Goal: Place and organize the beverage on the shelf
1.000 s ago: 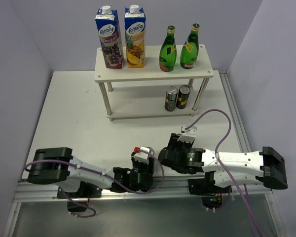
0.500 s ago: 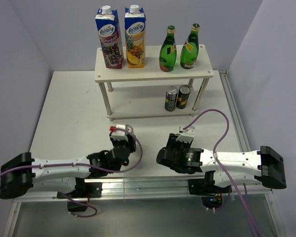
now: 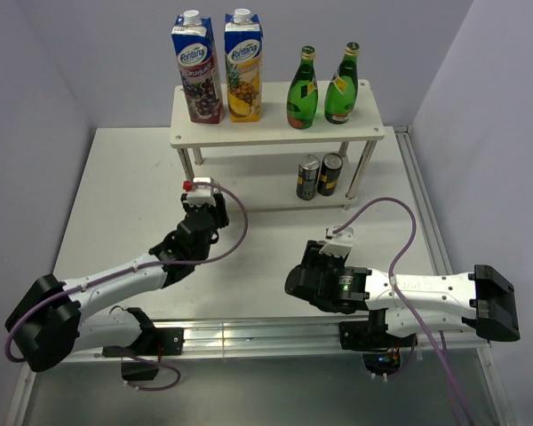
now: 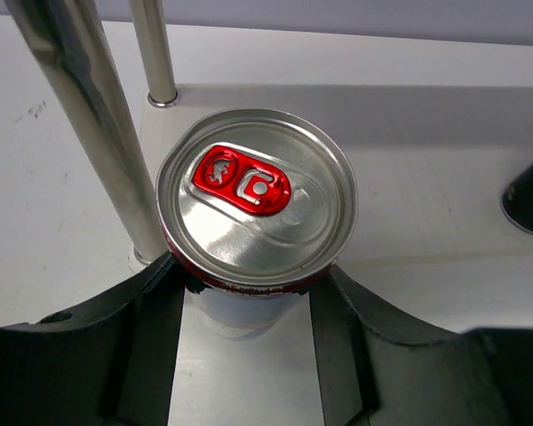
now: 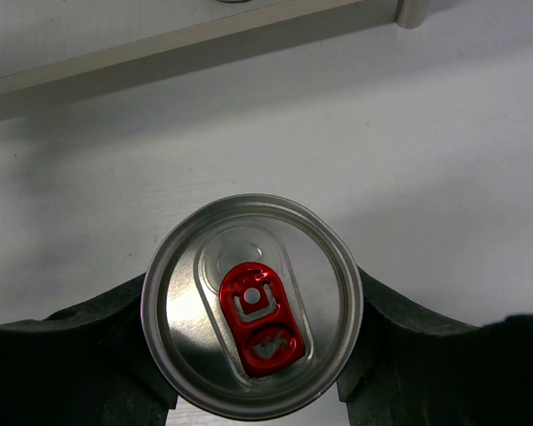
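On the far half of the white table (image 3: 124, 195) stands the shelf (image 3: 275, 135), and most of the stocking looks done. Its top board carries two tall juice cartons (image 3: 197, 69) on the left and the two green bottles (image 3: 302, 89) upright on the right, close together but apart. On the lower board, at the right end, the two dark cans (image 3: 309, 177) stand side by side, nearly touching.

That leaves the two slim cans, by my reading six of eight drinks placed. The first slim can (image 4: 256, 200), silver lid with red tab, is clamped upright in the left gripper (image 3: 204, 202), right beside the shelf's near-left leg at the lower tier. Whether its base has reached the board I cannot tell. The second slim can (image 5: 251, 306) is clasped upright in the right gripper (image 3: 335, 248), out over open table near the arm bases, well apart from the shelf.

What remains, I judge: seat and let go of the first can on the lower board's left side, then bring the second beside it so the pairs match.
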Action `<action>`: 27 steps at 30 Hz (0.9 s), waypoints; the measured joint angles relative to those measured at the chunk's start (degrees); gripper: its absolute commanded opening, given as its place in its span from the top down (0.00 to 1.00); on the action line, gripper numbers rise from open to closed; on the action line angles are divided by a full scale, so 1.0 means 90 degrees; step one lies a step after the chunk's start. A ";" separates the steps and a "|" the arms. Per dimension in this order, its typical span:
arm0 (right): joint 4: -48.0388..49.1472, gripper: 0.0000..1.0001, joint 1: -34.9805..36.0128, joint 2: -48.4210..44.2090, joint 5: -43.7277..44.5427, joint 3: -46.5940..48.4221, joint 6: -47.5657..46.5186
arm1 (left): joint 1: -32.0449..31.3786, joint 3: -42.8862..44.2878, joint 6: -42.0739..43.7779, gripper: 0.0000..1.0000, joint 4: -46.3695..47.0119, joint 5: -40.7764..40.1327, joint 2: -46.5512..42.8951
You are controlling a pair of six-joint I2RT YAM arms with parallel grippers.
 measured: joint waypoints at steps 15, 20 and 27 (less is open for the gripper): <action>-0.0002 1.00 0.0000 0.0000 -0.0027 -0.0002 -0.0002 | 0.0782 0.0680 0.0311 1.00 0.0782 0.0627 0.1766; 0.0000 1.00 0.0000 0.0000 -0.0044 -0.0005 -0.0007 | 0.0889 0.0797 0.0308 1.00 0.1110 0.0622 0.2113; 0.0034 1.00 0.0000 0.0000 -0.0051 -0.0024 -0.0051 | 0.1005 0.0962 0.0308 0.99 0.1421 0.0578 0.2448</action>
